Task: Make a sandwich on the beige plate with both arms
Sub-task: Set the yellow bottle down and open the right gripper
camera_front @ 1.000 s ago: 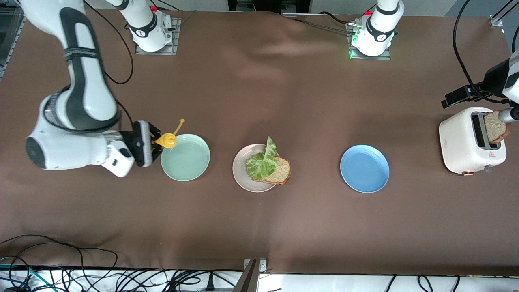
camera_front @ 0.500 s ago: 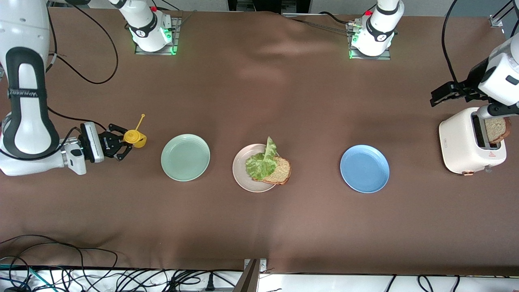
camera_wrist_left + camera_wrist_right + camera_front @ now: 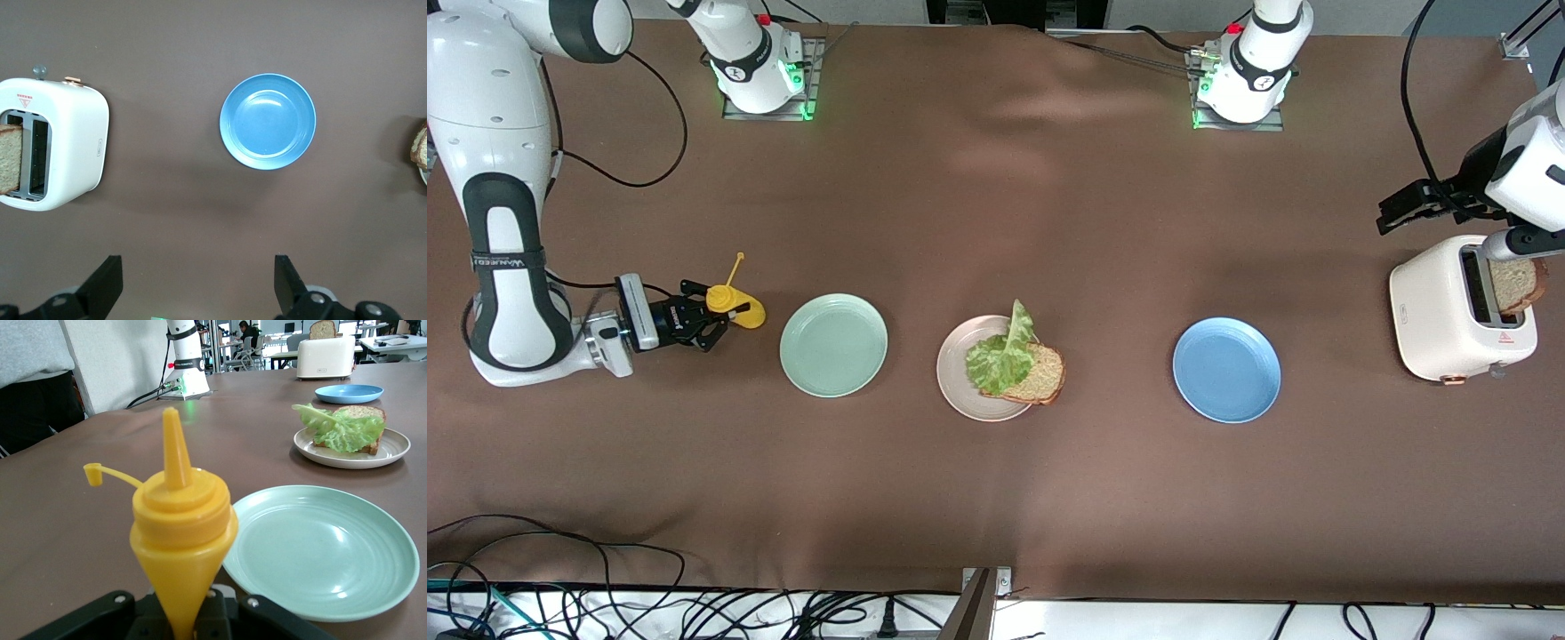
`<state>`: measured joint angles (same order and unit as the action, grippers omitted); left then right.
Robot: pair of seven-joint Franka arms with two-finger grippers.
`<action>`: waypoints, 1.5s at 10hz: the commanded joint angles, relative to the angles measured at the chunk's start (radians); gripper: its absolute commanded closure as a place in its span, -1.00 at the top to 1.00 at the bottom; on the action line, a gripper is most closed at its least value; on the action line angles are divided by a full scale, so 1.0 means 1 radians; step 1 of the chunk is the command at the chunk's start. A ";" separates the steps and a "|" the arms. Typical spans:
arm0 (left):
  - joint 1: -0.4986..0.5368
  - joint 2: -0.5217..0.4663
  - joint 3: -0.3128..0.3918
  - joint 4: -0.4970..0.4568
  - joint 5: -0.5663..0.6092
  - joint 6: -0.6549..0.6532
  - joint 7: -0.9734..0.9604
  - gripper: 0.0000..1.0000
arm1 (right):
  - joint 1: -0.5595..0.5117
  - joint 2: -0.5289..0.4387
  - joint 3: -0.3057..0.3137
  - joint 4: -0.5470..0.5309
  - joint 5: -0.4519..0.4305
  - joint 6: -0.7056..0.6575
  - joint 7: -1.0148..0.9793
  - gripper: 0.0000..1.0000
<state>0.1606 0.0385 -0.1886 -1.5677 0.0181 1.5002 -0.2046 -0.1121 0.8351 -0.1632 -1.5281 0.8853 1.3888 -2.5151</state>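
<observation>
Sandwich (image 3: 1016, 369) parts are sitting on the beige plate (image 3: 957, 389) at the middle of the counter (image 3: 996, 498): one brown bread slice, hanging over the plate's rim on the side toward the left arm's end, with a crinkly lettuce leaf (image 3: 1000, 356) lying on top. You are still missing the second bread slice (image 3: 1517, 284), which is standing up out of the white toaster (image 3: 1449, 311) at the left arm's end of the counter.

Your left hand (image 3: 197, 288) is hovering over the toaster area with its fingers spread wide and nothing between them. Your right hand (image 3: 710, 322) is pinching a yellow squeeze bottle (image 3: 734, 307) with its cap flipped open, low at the right arm's end of the counter, just beside the mint-green plate (image 3: 833, 345). A blue plate (image 3: 1226, 370) is lying empty between the beige plate and the toaster.

Judging from this, the bread's overhang is the main risk: pressing the second slice down off-centre could be tipping the stack off the rim. The loose leaf could also be sliding when the slice lands. The open bottle could be dripping if it tilts while moving.

Writing on the arms, the right hand and the toaster's red label is too small to read.
</observation>
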 commanded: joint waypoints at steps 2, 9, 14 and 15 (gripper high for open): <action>0.023 0.015 -0.003 0.018 0.026 -0.014 0.002 1.00 | -0.024 0.012 0.016 0.019 0.020 0.033 -0.047 -1.00; 0.023 0.023 -0.005 0.014 0.026 -0.014 0.002 1.00 | -0.023 0.024 -0.039 0.019 0.166 0.095 0.007 1.00; 0.027 0.027 -0.003 0.012 0.026 -0.014 0.002 1.00 | -0.018 -0.103 -0.136 0.011 -0.003 0.093 0.339 1.00; 0.030 0.027 -0.003 0.008 0.026 -0.014 0.004 1.00 | -0.014 -0.146 -0.143 0.011 -0.052 0.104 0.460 1.00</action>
<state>0.1816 0.0623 -0.1852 -1.5684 0.0181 1.4986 -0.2046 -0.1312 0.7559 -0.3032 -1.5024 0.8945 1.4871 -2.1902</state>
